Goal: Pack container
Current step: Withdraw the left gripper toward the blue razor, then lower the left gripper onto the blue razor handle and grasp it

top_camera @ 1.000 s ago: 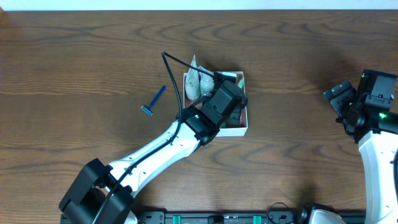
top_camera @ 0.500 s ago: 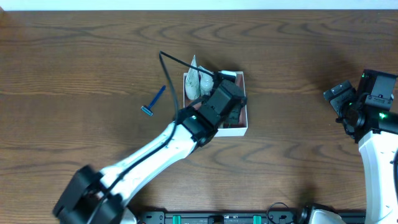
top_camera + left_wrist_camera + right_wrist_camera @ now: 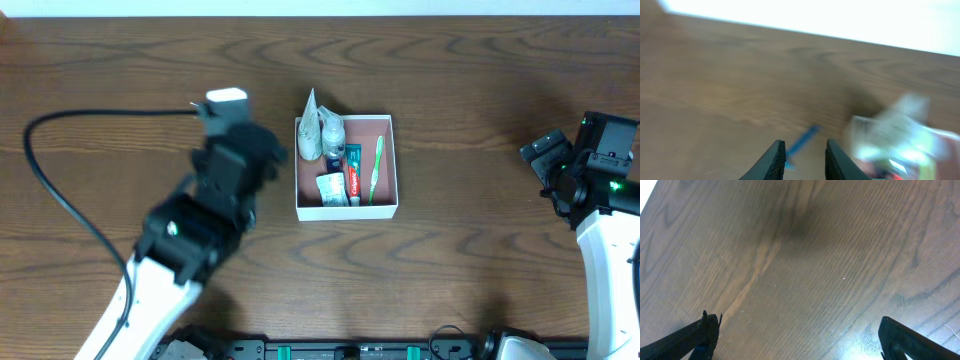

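The container point(image 3: 346, 210), a shallow white-walled box with a pinkish inside, sits at the table's middle. It holds a green toothbrush point(image 3: 377, 168), a toothpaste tube point(image 3: 352, 172), small white bottles point(image 3: 331, 133) and a sachet. My left gripper point(image 3: 246, 150) hovers left of the box, and the arm hides the blue razor in the overhead view. In the blurred left wrist view the razor point(image 3: 803, 140) lies on the wood just beyond my left gripper point(image 3: 805, 146), whose fingers stand slightly apart around nothing. The container point(image 3: 900, 137) is a blur to the right. My right gripper point(image 3: 800, 335) is wide open over bare wood.
A black cable point(image 3: 60, 130) loops from the left wrist across the left of the table. The right arm point(image 3: 590, 170) stands far right, near the table's edge. The table's far edge point(image 3: 840, 30) shows bright in the left wrist view.
My left arm has swung out of the container to the left and now covers the razor's spot. The container's contents are uncovered. The right arm has not moved.
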Motion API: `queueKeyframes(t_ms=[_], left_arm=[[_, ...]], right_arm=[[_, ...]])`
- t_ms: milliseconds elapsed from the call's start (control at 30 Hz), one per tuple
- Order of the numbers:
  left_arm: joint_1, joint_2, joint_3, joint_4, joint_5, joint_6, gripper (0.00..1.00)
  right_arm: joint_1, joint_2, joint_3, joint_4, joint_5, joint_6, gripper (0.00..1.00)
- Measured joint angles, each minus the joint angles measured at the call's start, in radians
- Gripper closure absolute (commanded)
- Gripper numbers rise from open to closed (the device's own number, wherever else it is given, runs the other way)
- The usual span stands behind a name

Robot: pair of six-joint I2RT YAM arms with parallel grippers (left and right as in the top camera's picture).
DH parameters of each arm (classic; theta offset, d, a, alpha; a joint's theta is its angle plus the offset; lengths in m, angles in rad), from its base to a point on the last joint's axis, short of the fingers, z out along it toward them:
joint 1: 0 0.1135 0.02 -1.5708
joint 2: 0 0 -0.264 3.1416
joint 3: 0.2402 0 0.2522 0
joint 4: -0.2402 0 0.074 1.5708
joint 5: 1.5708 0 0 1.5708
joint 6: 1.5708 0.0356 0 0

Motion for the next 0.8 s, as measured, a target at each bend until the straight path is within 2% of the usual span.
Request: queueKeyframes(t_ms=[167, 333, 700, 800], left_arm=[[0.237, 0.167, -0.002, 0.080, 0.107, 0.052, 0.72], [0.356, 0.323, -0.005, 0.136, 0.258, 0.109, 0.65], [0.380, 0.562, -0.006, 0.193, 0.383, 0.278, 0.64], [0.380, 0.619, -0.006, 0.202, 0.388, 0.307, 0.54]], right_arm=[[0.000, 0.000, 0.000, 0.000, 0.000, 0.000, 0.01], [0.000, 0.000, 0.000, 0.000, 0.000, 0.000, 0.01], [0.000, 0.000, 0.000, 0.000, 0.000, 0.000, 0.01], [0.000, 0.000, 0.000, 0.000, 0.000, 0.000, 0.01]])
